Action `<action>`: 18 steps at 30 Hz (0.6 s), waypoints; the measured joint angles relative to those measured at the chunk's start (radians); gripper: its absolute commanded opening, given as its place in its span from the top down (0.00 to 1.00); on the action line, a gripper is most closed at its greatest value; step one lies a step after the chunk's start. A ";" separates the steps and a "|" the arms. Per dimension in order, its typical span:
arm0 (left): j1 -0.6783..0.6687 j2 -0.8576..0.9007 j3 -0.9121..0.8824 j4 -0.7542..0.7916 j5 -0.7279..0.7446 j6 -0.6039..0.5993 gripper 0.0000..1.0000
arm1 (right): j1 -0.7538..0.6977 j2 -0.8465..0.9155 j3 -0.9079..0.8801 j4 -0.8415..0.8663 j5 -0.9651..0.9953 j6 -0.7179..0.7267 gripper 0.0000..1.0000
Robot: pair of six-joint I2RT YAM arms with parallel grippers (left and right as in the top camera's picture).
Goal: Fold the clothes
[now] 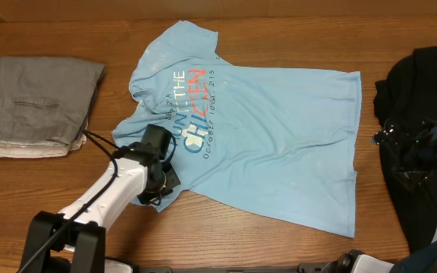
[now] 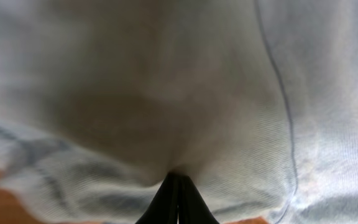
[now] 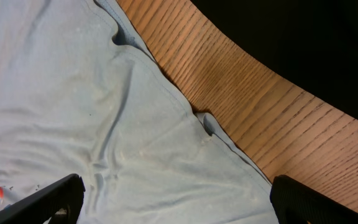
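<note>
Mid-table: light blue T-shirt (image 1: 264, 144) spread flat, print up. Left gripper (image 1: 160, 196) sits at the shirt's edge nearest the robot-side left corner, its fingers pinched tight on a fold of the cloth. Right gripper (image 3: 176, 186) hangs over the shirt's hem toward the right edge, fingers spread wide, holding nothing.

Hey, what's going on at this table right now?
A light blue T-shirt lies spread print-up on the wooden table, not yet folded. The left gripper is shut, pinching the fabric at the shirt's edge on the left side, near a sleeve. The right gripper is open over the shirt's hem at the other end and holds nothing. A folded grey garment sits on the left, and a black garment is heaped on the right.
</note>
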 measured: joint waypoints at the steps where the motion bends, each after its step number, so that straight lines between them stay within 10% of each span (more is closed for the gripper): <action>1: -0.012 0.000 -0.009 0.019 -0.002 -0.011 0.96 | 0.000 0.000 0.000 0.000 0.000 0.001 0.00; 18: -0.206 -0.031 -0.071 0.083 0.084 -0.142 0.96 | 0.000 0.000 0.000 0.000 0.000 0.000 0.00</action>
